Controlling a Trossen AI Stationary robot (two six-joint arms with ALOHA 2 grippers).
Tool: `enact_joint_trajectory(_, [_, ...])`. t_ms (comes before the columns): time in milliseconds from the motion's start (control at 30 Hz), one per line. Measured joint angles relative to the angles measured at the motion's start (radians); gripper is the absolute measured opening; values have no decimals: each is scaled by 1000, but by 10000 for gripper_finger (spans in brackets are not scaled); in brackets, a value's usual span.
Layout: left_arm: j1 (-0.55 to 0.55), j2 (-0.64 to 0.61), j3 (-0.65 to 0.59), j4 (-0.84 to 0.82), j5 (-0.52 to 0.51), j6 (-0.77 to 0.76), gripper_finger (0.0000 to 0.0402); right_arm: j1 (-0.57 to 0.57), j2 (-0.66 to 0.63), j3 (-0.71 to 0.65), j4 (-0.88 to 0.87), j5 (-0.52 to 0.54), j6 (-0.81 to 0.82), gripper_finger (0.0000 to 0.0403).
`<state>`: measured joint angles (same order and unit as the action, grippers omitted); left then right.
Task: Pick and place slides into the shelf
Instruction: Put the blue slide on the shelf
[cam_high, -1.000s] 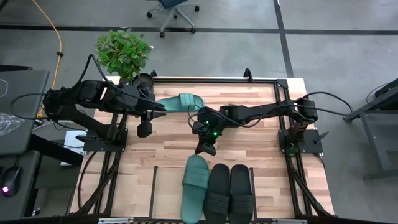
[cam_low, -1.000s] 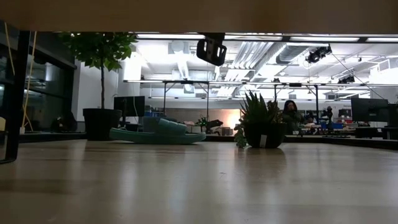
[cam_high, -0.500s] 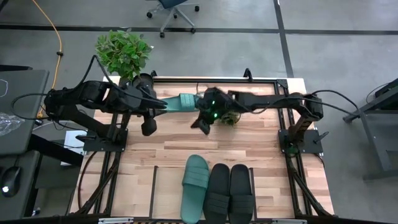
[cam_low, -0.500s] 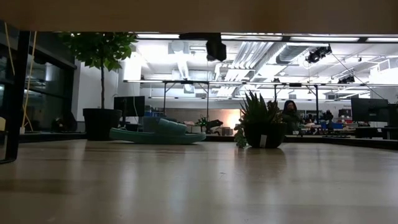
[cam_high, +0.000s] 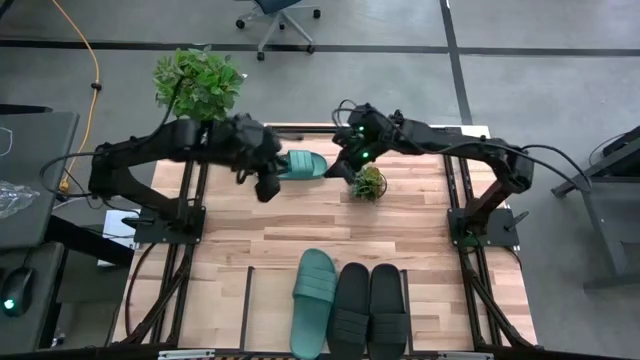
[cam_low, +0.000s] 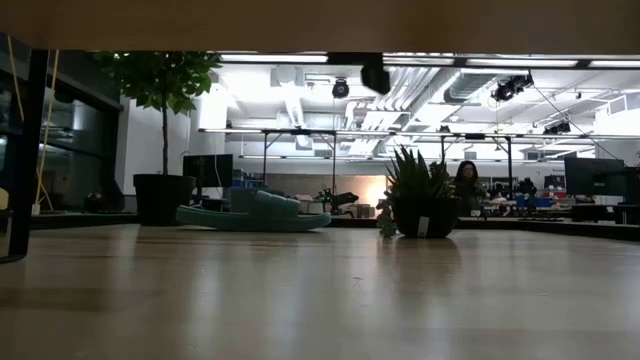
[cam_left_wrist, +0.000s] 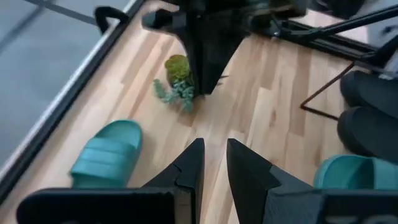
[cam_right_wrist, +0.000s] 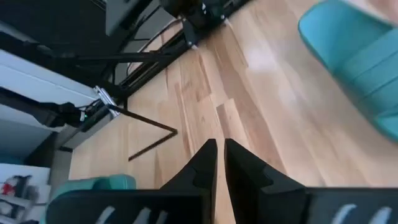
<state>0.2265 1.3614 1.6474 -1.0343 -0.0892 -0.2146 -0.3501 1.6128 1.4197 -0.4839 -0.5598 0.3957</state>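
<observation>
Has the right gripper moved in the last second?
Yes. The right gripper swung away from the three slides to the table's far edge, beside the small plant.

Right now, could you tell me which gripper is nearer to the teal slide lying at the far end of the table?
Left. The left gripper hangs at the teal slide's near-left end, almost over it. The right gripper is just off its other end, beside the small potted plant.

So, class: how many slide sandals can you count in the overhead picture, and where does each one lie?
4. One teal slide lies at the far edge beside the small plant. Another teal slide and two black slides lie abreast in the shelf. None seems hidden.
</observation>
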Motion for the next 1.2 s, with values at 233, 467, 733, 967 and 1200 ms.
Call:
enact_joint_trajectory(233, [169, 60, -86, 199, 231, 1, 58, -44, -150, 0, -178, 96, -131, 22])
enact_joint_trajectory(467, [255, 58, -359, 467, 317, -168, 58, -40, -312, -2, -292, 179, -191, 22])
enact_joint_trajectory(733, [286, 57, -528, 592, 310, -310, 58, -16, -464, -93, -298, 169, -139, 22])
enact_joint_trajectory(967, [370, 56, -564, 587, 354, -370, 58, 22, -588, -295, -219, 157, -36, 22])
enact_joint_trajectory(1200, [457, 56, -563, 546, 455, -333, 58, 70, -701, -526, 28, 150, 139, 22])
